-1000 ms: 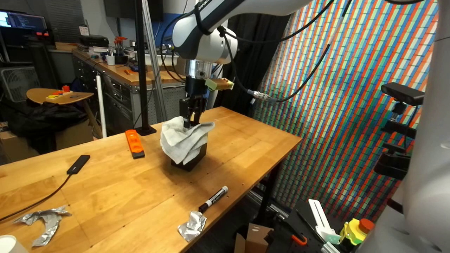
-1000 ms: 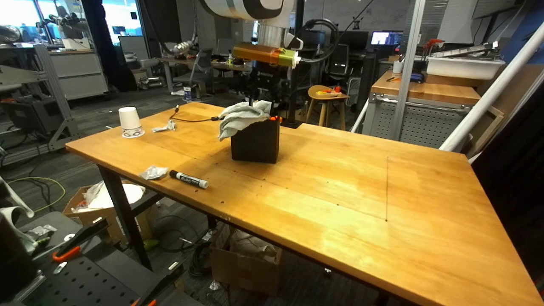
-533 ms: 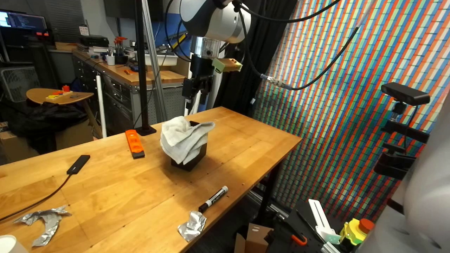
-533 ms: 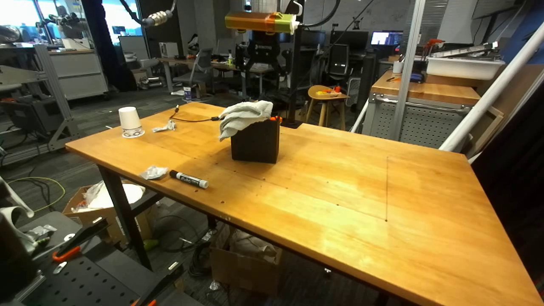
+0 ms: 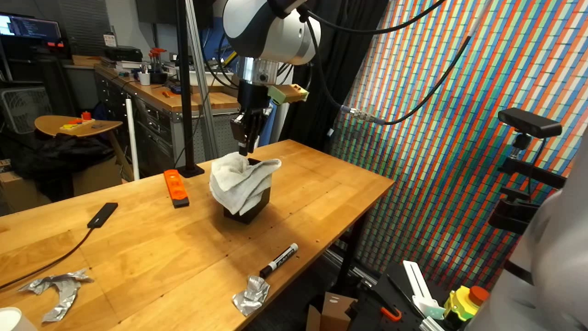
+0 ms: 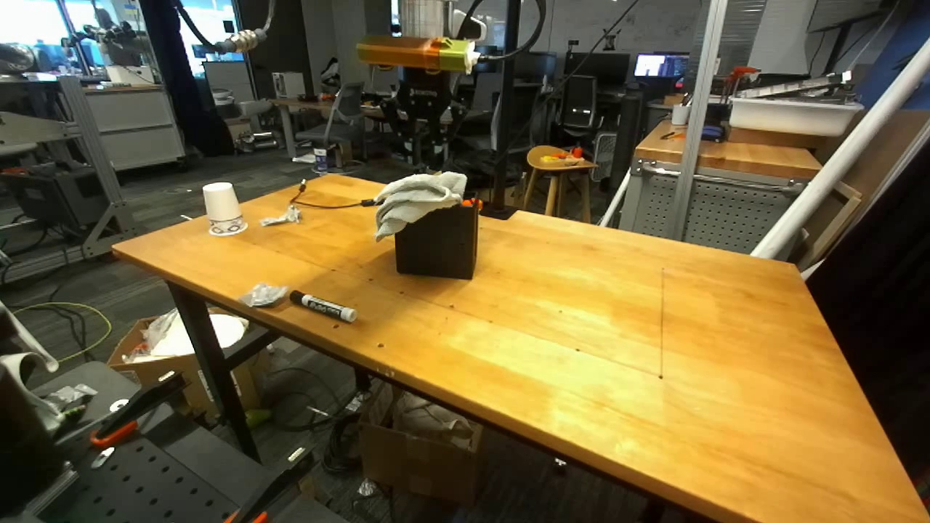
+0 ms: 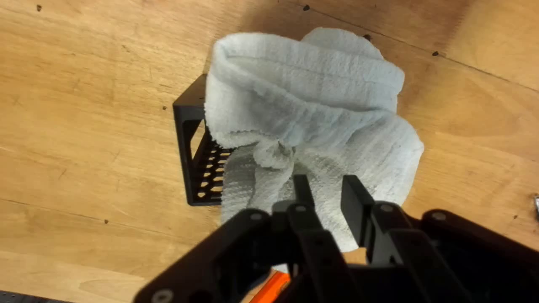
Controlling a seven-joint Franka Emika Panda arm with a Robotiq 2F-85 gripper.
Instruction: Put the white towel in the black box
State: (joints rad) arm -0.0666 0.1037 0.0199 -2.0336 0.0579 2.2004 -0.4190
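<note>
Tabletop [image 6: 603, 319] of honey-coloured wooden planks, carried on straight dark legs [image 6: 214, 370], spreads widest across both exterior views. Over it reaches a white robot arm [image 5: 287, 37] with dark bands at its joints. A ribbed white towel [image 7: 311, 105] lies bunched across the top of a black open-topped box [image 6: 436, 243], its folds hanging outside the box's wall; how much of it sits inside cannot be told. The box stands upright on the planks, and the wrist view shows one strip of its mouth uncovered, with a lattice of holes within. Above the towel hangs a black two-fingered gripper [image 7: 327, 187], released, its fingers [image 7: 356, 206] parted and the towel lying free beneath them. Near the box lies a flat orange bar [image 5: 175, 184] with a black end. A white paper cup [image 6: 221, 207] with a patterned band stands mouth-down, well apart from the box. Smaller still are a ragged, curved strip of silver foil [image 5: 66, 292], a slim black corded hub [image 5: 102, 215], a black-and-white marker pen [image 5: 280, 259] and, just beside the marker's dark end, a crumpled lump of silver foil [image 5: 251, 294].
</note>
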